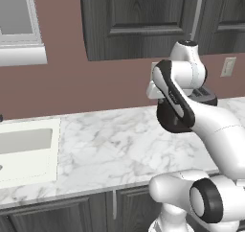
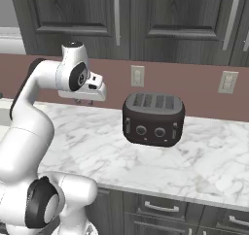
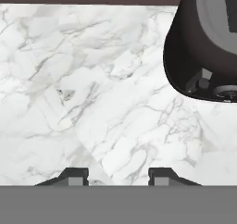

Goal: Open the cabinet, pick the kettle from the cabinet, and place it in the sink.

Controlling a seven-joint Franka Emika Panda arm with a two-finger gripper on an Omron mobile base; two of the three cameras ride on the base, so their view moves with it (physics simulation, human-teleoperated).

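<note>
The cabinet [image 1: 139, 15] hangs on the wall above the counter, and its door is closed. Its long silver bar handle [image 1: 196, 10] runs vertically; in the right base view that cabinet [image 2: 73, 10] is above my hand. The kettle is hidden. The white sink [image 1: 28, 171] is set into the counter at the far left. My gripper [image 2: 80, 102] points down over the marble, well below the cabinet and left of a toaster. In the hand view the gripper [image 3: 118, 174] is open, with bare marble between its fingertips [image 3: 76, 176].
A dark four-slot toaster [image 2: 153, 118] stands on the white marble counter [image 1: 110, 149] against the wall, and its edge shows in the hand view [image 3: 203, 42]. Two wall outlets [image 2: 137, 75] sit behind it. A window sill [image 1: 21, 53] is above the sink. Base drawers [image 2: 160, 207] lie below.
</note>
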